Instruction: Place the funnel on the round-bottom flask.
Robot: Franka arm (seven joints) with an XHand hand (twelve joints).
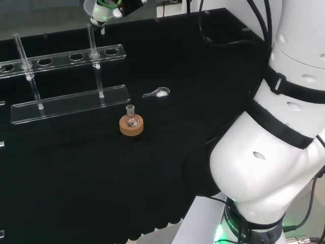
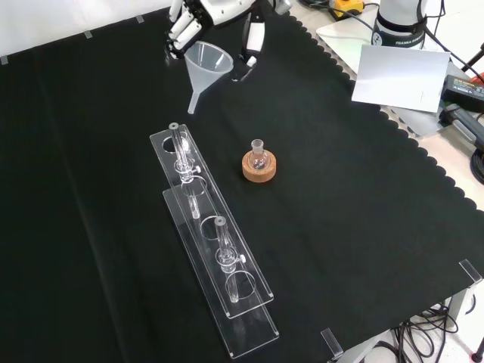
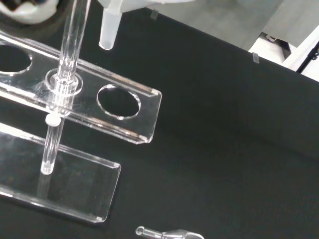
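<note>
Hand: my hand point(image 2: 198, 17) sits at the far edge of the front view, fingers curled round the rim of the funnel point(image 2: 206, 69).
Funnel: I see it held in the air, spout down, above the far end of the test-tube rack point(image 2: 208, 227).
Flask: round-bottom flask point(image 2: 259, 157) upright in its cork ring point(image 2: 260, 168), right of the rack, well apart from the funnel.
Glass piece: a small clear bulb with a tubular neck lies beyond the flask in the head view.

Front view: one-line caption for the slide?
Hand holds the clear funnel above the cloth, short of the round-bottom flask on its cork ring.

Matt black cloth point(image 2: 363, 227), clear glossy plastic rack point(image 2: 219, 265), cork ring point(image 2: 259, 169).
</note>
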